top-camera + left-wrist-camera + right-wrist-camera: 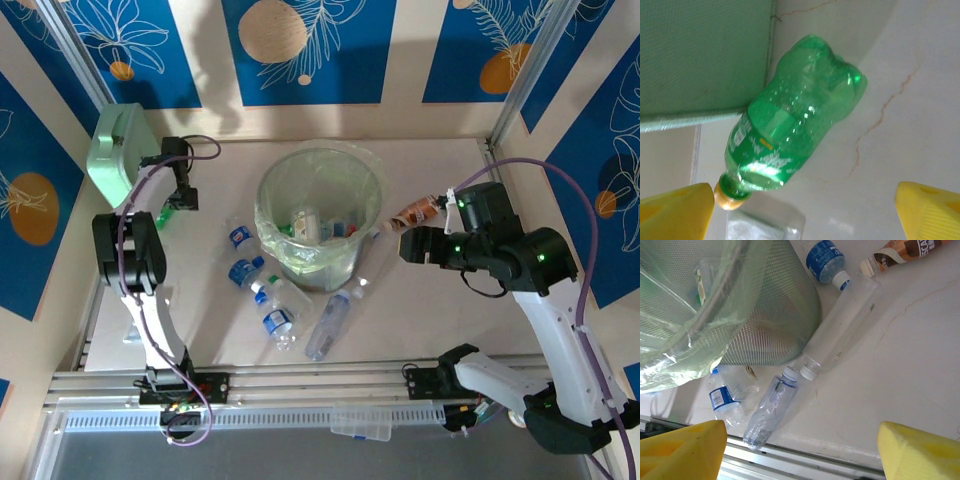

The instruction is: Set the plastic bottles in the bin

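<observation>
Approach phase: left gripper (804, 216), jaws wide and empty, hovered above green bottle (795, 125); descent and closure seemed due next. Right gripper (802, 452) likewise gaped, empty.

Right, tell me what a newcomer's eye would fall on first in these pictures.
The wide round translucent bin lined with a clear bag stands at the middle of the table, a few bottles already inside. Clear plastic bottles with blue labels lie scattered just in front of it. At the far left, the open left gripper hovers over a green plastic bottle with a yellow cap beside the mint-green case.
</observation>
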